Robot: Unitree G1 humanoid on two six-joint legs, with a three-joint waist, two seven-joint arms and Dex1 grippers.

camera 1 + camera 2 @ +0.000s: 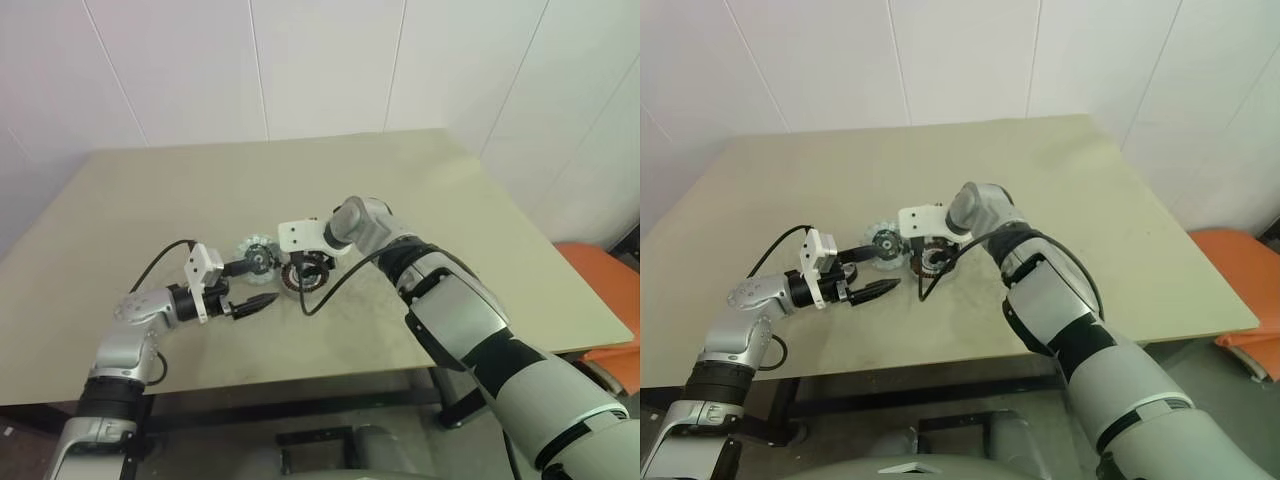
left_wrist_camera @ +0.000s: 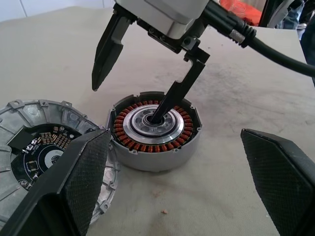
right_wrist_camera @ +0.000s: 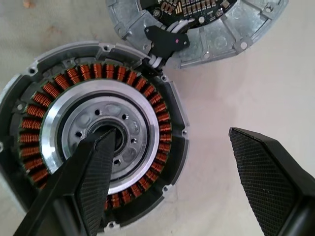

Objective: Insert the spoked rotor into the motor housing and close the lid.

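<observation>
Right gripper (image 2: 142, 78) hangs over the middle of the desk (image 1: 480, 230), pointing steeply down, its fingers spread wide and holding nothing; one finger (image 3: 93, 162) dips into the centre hole of the spoked rotor (image 3: 93, 132), the other stands clear outside the rim. That rotor, with its ring of copper windings, already sits inside the motor housing (image 2: 157, 157), a short silvery-grey cup resting flat on the desk. Touching the housing on the side toward the left arm lies the lid (image 2: 34, 147), a ribbed grey disc turned inner face up, showing a dark circuit board; a short wire appears to link it to the housing. Left gripper (image 1: 250, 285), also wide and empty, points roughly level at these parts from just beside them. Insertion looks done or nearly so, and closing the lid is not yet begun. The next move probably calls for closing the right gripper with one finger still in the hole, then gripping the lid's rim, turning it over, and seating it squarely without pinching the wire.
</observation>
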